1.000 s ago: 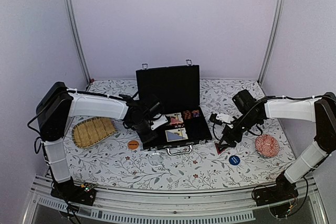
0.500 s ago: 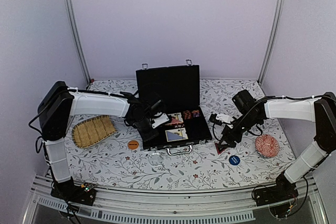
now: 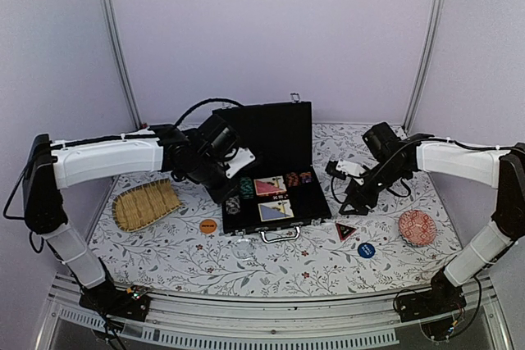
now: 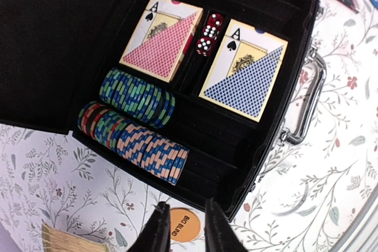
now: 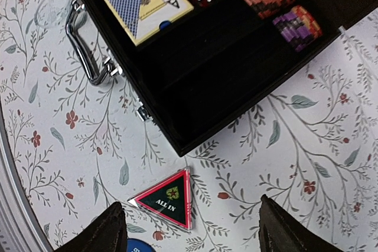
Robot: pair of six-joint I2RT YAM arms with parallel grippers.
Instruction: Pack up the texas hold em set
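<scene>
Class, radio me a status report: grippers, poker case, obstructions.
Left gripper, right gripper open, empty. Black briefcase-style case open, part-filled. Triangular ALL IN marker, orange disc, blue disc outside it.

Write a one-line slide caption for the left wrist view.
Open case holding a red deck, a blue deck, red dice and chips; the open left gripper aims at an orange disc.
</scene>
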